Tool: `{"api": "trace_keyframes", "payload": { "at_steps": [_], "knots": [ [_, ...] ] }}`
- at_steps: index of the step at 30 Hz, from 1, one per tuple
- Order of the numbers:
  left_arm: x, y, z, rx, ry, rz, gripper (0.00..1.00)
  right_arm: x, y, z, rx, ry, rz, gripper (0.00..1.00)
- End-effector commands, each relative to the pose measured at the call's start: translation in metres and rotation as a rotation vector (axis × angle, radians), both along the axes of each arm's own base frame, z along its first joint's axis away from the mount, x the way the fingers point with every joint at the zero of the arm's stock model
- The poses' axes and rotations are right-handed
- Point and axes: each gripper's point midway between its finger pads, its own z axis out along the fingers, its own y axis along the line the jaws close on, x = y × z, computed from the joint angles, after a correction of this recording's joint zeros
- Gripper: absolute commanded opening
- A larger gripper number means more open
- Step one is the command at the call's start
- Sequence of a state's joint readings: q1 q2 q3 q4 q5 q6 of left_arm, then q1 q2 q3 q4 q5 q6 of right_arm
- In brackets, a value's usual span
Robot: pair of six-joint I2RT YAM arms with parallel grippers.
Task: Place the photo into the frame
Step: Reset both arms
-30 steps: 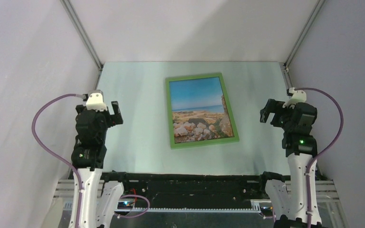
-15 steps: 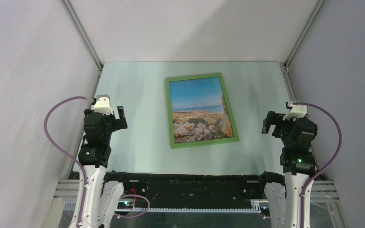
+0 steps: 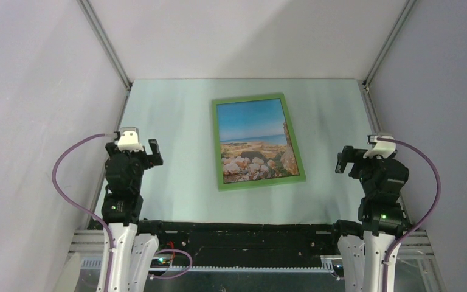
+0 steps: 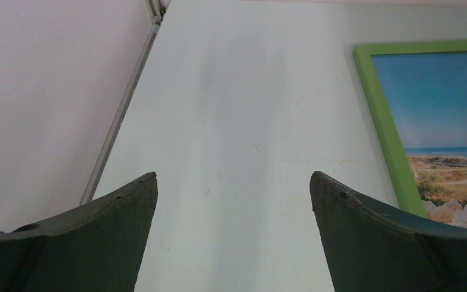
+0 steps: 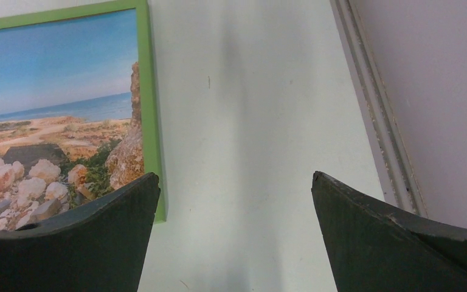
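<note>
- In the past second both arms have drawn back toward their bases; the left tool and the right tool now sit closer to the near edge of the table than they did
- Each tool has its fingers spread wide with nothing between them; in both wrist views only bare table shows in the gap
- The frame has not shifted over that second: it lies flat near the middle of the table, slightly skewed, with its near end turned a little toward the right arm
- The photo lies face up inside the frame, sky at the far end and pale rocks at the near end; it too has kept its place
- The frame is the only holder in view, and the photo is all it holds; from above, the green border shows unbroken on all four sides around the print
- The left wrist view shows the frame's left rail running cleanly along the picture's edge, and the right wrist view shows the same for the right rail; no corner looks lifted, though how deep the print is seated cannot be told from these angles
- Both tools are well apart from the frame, one on either side of it and touching nothing
- Judged from this, the insertion looks done, and the arms pulling away with spread fingers reads as a retreat after the last step, not a reach for another grasp
</note>
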State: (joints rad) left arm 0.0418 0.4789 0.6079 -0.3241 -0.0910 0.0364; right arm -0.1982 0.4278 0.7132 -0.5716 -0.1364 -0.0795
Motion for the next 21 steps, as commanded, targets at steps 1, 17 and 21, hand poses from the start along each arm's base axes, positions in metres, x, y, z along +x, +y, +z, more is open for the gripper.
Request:
{"api": "trace_keyframes", "payload": {
  "at_steps": [1, 17, 21],
  "knots": [
    [0.004, 0.0, 0.009, 0.018, -0.041, -0.013, 1.0, -0.001, 0.001, 0.011, -0.004, -0.044, 0.0, 0.99],
    [-0.001, -0.001, 0.014, 0.021, -0.072, -0.014, 1.0, 0.003, -0.001, 0.0, -0.017, 0.01, 0.002, 0.99],
    [-0.001, -0.001, 0.014, 0.022, -0.073, -0.015, 1.0, 0.004, -0.002, -0.001, -0.022, 0.015, 0.002, 0.99]
  ]
}}
